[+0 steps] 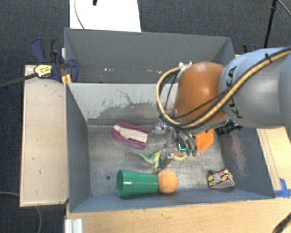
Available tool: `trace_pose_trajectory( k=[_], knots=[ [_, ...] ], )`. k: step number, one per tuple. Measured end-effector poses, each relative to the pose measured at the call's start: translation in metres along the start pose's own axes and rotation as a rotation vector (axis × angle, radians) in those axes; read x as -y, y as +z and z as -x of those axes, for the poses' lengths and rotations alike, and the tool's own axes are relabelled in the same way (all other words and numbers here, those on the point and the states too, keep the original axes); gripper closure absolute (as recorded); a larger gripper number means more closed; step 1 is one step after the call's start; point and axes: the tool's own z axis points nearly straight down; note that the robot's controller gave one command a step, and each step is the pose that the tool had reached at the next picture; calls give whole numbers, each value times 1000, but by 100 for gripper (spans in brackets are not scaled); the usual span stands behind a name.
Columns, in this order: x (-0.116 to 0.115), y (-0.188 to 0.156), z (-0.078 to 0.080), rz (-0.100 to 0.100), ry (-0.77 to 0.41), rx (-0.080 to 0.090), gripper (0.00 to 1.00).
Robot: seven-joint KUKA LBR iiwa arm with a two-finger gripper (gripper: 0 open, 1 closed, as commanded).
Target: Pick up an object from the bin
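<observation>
My gripper (177,152) hangs low in the middle of the bin, open, with nothing between its fingers. Its left fingertip (166,154) is right beside a small green toy figure (150,156) lying on the bin floor, perhaps touching it. A purple and white shoe-like thing (131,134) lies just to the upper left. An orange thing (205,139) sits close behind the gripper on the right, partly hidden by the arm. Below the gripper, an orange ball (168,181) rests against the base of a green cup (135,184) lying on its side.
A small dark printed packet (220,179) lies near the front right corner. The arm with its orange dome and cables covers the bin's right rear part. Bare floor shows at the left and along the back wall.
</observation>
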Motion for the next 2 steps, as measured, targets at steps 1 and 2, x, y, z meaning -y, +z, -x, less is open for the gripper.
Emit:
trace_pose_trajectory(
  k=[1, 2],
  knots=[
    [0, -4, 2, 1, 2, 8, 0],
    [-3, 15, -5, 1, 62, 16, 0]
  ],
)
